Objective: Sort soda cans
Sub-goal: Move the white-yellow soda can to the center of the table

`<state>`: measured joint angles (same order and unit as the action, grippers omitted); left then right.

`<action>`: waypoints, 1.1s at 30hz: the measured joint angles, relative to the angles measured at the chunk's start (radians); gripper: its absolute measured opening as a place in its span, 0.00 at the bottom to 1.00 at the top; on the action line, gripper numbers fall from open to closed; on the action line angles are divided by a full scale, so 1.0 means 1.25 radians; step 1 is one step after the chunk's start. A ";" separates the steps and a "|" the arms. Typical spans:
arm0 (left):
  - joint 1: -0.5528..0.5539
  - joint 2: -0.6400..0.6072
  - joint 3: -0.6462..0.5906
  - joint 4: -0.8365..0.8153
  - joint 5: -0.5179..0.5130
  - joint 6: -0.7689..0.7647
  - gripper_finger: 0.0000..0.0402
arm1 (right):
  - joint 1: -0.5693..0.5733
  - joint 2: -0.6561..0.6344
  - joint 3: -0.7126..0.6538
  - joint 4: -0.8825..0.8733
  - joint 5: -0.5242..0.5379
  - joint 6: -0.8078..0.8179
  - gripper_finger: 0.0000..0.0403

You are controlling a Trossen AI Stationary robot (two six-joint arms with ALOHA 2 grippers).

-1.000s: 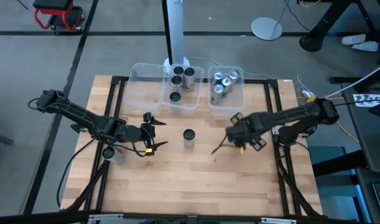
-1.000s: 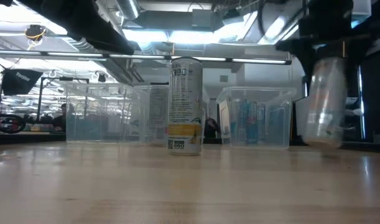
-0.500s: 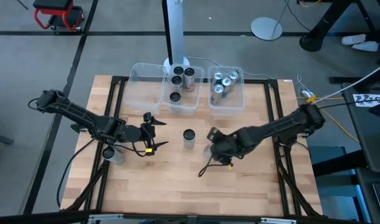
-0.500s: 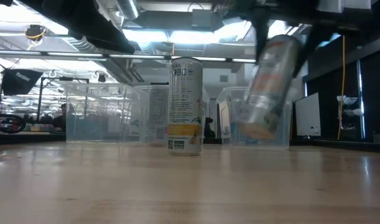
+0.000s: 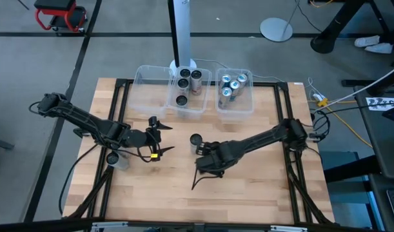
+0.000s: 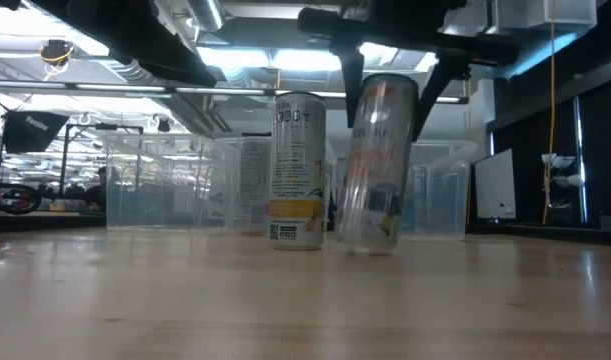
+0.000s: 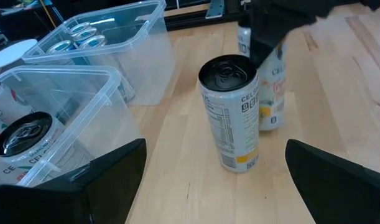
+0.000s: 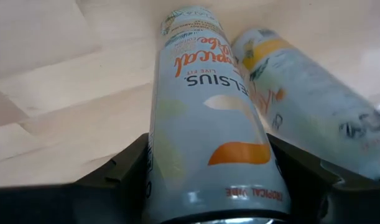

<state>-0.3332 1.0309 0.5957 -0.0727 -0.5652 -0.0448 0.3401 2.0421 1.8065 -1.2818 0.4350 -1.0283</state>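
The carried soda can (image 6: 377, 160) sits clamped between the jaws of the right gripper (image 8: 208, 168), white with orange lettering, tilted a little off upright and with its base right down at the wooden table (image 5: 248, 187) — whether it touches the boards I cannot tell from the low view. In the right wrist view the dark fingers (image 8: 118, 171) press on either side of the can's body, so this is a firm grasp. Just beside those jaws, on their side toward the left gripper, stands the lone soda can (image 5: 196, 140) with a dark top, upright on the table; the left wrist view shows it (image 7: 230, 112) close in front of the held can, the two near each other, though contact is not clear. Out to that side, the left gripper (image 5: 159, 137) hangs above the table with its jaws spread wide and nothing between them — the standing can lies ahead of its fingertips, apart from them. Beyond both grippers, at the table's far edge, three clear bins sit in a row: the left bin (image 5: 145, 96) shows no cans, the middle bin (image 5: 200, 106) holds dark-topped cans (image 5: 184, 82), and the right bin (image 5: 245, 103) holds blue-topped cans (image 5: 230, 86). One more can (image 5: 113, 158) stands near the left arm's elbow, well apart from the jaws.
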 joint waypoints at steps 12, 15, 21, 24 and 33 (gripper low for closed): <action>0.000 0.000 0.000 0.001 0.000 0.000 0.93 | -0.001 0.011 0.002 0.043 0.005 -0.001 0.82; 0.000 0.000 0.000 0.001 0.000 0.000 0.93 | -0.001 0.011 0.002 0.045 0.005 -0.001 0.85; 0.000 0.000 0.000 0.001 0.000 0.000 0.93 | 0.000 0.011 0.010 0.037 -0.001 -0.001 0.87; 0.000 0.000 0.000 0.002 0.000 0.000 0.93 | 0.000 0.011 0.038 0.037 -0.001 -0.001 0.86; 0.000 0.000 0.000 0.002 0.000 0.000 0.93 | 0.001 0.011 0.193 -0.064 -0.001 0.042 0.86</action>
<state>-0.3332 1.0309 0.5957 -0.0704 -0.5648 -0.0448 0.3408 2.0563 2.0480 -1.3612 0.4343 -0.9757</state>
